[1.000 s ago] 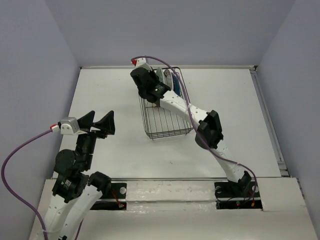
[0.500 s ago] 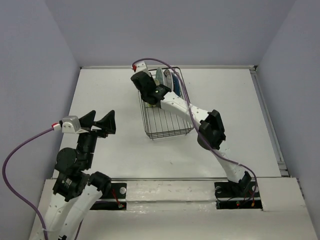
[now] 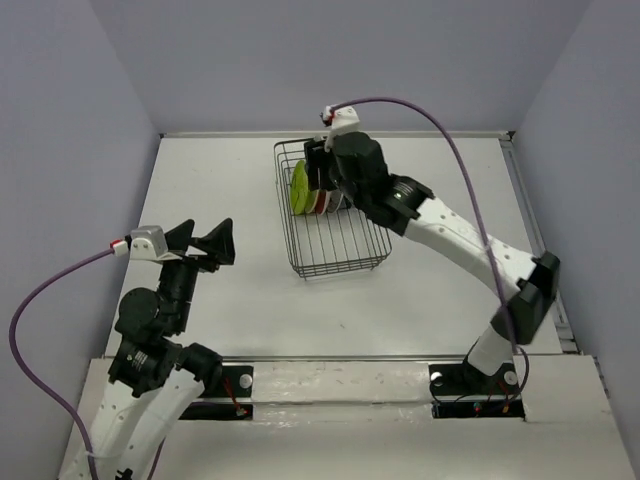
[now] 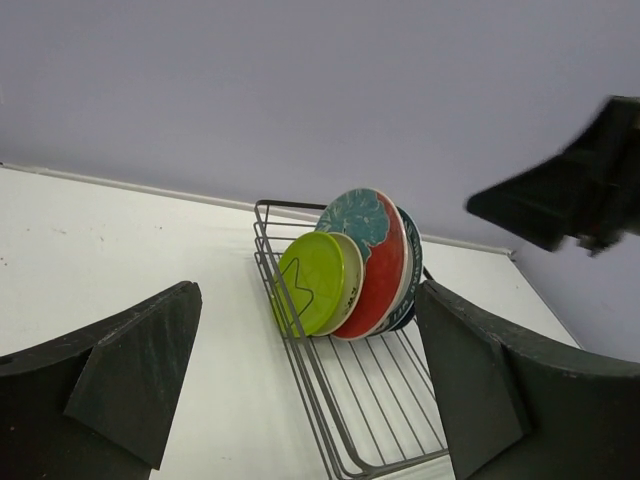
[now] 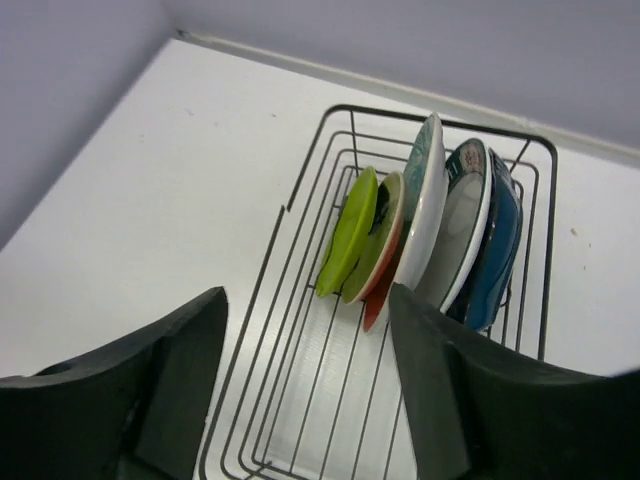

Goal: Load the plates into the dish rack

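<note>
Five plates [image 5: 430, 200] stand on edge, packed at far end of dish rack [image 5: 300, 330]; lime green plate [image 5: 350, 235] leftmost, dark blue plate [image 5: 500, 240] rightmost. Right gripper [image 5: 305, 400] above rack, jaws parted, empty. Left gripper [image 3: 200, 245] spread wide, empty. Plates likely stiff, slick, breakable: if you re-seat one, pinch top rim.

Both units same build: white shell links, black joint housings, seen on left arm [image 3: 150, 405] and right arm [image 3: 465, 238]. On left gripper [image 3: 205, 232], two matte black wedge fingers [image 4: 130, 375] with flat inner faces, faintly scuffed. On right gripper [image 5: 305, 390], same black wedges. One purple cable [image 3: 25, 325] leaves a grey block [image 3: 148, 241] at the left wrist, red tip at the plug. A second purple cable [image 3: 445, 135] leaves a white block [image 3: 343, 120] at the right wrist, also red-tipped. Black base plates [image 3: 238, 383] under each arm, with small red and yellow wire ends [image 3: 243, 408] beside them
</note>
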Controlling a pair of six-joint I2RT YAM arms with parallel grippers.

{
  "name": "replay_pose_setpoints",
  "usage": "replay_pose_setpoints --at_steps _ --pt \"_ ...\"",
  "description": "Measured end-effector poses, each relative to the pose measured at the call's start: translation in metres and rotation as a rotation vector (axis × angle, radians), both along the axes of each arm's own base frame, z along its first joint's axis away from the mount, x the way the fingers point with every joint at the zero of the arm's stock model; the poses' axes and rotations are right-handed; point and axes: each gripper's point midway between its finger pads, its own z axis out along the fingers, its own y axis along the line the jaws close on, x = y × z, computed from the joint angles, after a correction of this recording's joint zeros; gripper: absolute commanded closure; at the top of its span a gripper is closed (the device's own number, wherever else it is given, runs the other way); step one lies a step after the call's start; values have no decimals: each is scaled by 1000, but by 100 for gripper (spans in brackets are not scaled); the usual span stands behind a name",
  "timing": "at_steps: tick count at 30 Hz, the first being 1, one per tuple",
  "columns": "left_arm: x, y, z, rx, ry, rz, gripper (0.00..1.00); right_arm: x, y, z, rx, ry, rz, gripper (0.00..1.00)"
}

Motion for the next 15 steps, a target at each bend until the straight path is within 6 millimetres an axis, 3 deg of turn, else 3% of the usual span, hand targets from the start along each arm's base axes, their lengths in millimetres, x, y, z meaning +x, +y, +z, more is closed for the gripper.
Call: replay_pose_setpoints --at_steps 2,7,11,15 --pt "2 -1 -2 4 7 -1 1 -24 -17 21 75 -48 43 1" --pt "14 -13 -16 40 65 -30 1 -88 -82 40 188 -138 82 1" --pt "28 -28 -37 94 161 -69 1 -122 -126 53 274 -219 65 1" --pt "31 -39 -33 114 189 -119 1 -149 -173 57 340 -289 8 0"
